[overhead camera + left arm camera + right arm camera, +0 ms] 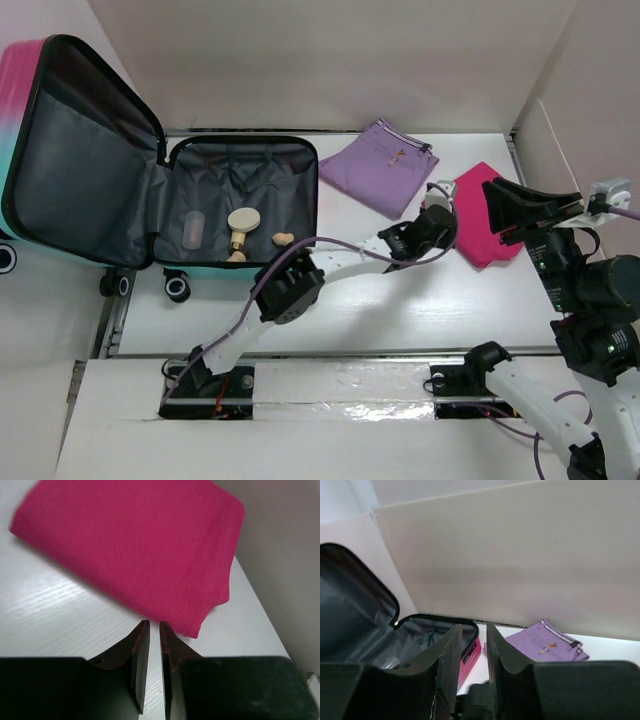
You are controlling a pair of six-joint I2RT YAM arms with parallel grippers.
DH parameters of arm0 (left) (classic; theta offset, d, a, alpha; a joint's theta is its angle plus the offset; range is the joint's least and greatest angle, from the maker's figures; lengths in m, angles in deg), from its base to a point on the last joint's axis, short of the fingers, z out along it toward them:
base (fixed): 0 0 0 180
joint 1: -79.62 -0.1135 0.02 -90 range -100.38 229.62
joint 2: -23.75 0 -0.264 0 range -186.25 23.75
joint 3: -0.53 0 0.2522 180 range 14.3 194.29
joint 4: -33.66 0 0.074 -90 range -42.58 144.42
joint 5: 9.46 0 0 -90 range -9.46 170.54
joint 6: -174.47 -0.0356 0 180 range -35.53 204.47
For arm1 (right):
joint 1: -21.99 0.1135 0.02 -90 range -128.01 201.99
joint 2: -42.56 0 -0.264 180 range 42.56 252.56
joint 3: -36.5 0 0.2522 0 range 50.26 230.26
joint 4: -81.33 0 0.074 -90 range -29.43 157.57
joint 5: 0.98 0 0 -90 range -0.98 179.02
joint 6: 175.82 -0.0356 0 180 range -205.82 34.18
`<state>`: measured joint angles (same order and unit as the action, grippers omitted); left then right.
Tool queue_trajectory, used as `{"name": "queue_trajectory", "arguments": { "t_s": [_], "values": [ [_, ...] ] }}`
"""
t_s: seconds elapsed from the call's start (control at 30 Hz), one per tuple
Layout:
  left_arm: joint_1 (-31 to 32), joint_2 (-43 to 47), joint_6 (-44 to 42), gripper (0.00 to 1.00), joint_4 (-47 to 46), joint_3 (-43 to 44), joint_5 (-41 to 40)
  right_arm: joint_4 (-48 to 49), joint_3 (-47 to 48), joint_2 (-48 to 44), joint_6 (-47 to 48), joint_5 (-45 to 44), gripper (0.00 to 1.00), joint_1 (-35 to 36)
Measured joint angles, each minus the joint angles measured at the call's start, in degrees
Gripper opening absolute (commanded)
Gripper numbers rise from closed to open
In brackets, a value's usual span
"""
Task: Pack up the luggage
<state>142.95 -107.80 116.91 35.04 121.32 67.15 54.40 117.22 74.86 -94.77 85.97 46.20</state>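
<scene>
White table (400,300) boxed in by plain pale walls (330,60), seen from above and from both wrists.

**Fingers.** The left gripper (154,625) has its fingers drawn together to a thin slit with nothing visible between them. The tips sit at the near edge of the folded magenta cloth (135,545), but contact cannot be confirmed. The right gripper (473,630) is raised off the table, its fingers a narrow gap apart and empty, aimed toward the suitcase.

**Layout (overhead view).** The magenta cloth lies at 3 o'clock and a flat purple pouch (380,165) at 1 o'clock, both on the bare table. The luggage (80,170) lies open at 9 to 10 o'clock, with its lid tilted up and back and its dark grey lining exposed.

**Progress.** Packing appears partly done. The base half already holds a translucent bottle (194,229), a wooden brush (241,228) and a small wooden piece (283,239). The cloth and the pouch are outside the case, and the lid is not closed. The step in hand is probably the pick-up of the cloth, which looks not yet lifted.

**Writing.** No brand, label or lettering can be read. The shell shows only its pink-to-teal rim. The pouch carries striped trim and a tiny mark near its top edge, too small to make out.
</scene>
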Motion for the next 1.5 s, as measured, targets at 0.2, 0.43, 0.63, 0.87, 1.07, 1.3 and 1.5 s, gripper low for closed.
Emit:
{"name": "queue_trajectory", "arguments": {
  "t_s": [0.2, 0.43, 0.63, 0.87, 1.07, 1.3, 1.5],
  "values": [
    [0.3, -11.0, 4.4, 0.61, 7.2, 11.0, 0.2, -2.8, -2.2, -0.7, 0.6, 2.9, 0.34, 0.0],
    [-0.2, -16.4, 7.8, 0.64, 12.4, 18.7, 2.3, -4.1, -3.8, -4.0, 1.2, 4.8, 0.35, 0.0],
    [-0.5, -18.4, 10.2, 0.58, 12.6, 21.1, 4.3, -3.8, -4.5, -4.7, 1.4, 8.0, 0.35, 0.0],
    [-0.7, -22.8, 12.1, 0.50, 11.6, 25.7, 6.8, -3.2, -7.5, -5.4, 1.3, 11.0, 0.36, 0.0],
    [-1.2, -23.3, 13.0, 0.19, 10.5, 25.8, 8.0, -2.9, -7.5, -7.0, 1.2, 12.7, 0.36, 0.0],
    [-2.3, -22.5, 13.2, 0.00, 3.5, 19.5, 10.3, -2.5, -7.6, -8.0, 1.2, 13.0, 0.36, 0.0],
    [-2.0, -9.1, 9.4, 0.00, -6.8, -5.3, 9.5, -1.4, -9.5, -7.7, 1.2, 12.5, 0.36, 0.0]
  ]
}}
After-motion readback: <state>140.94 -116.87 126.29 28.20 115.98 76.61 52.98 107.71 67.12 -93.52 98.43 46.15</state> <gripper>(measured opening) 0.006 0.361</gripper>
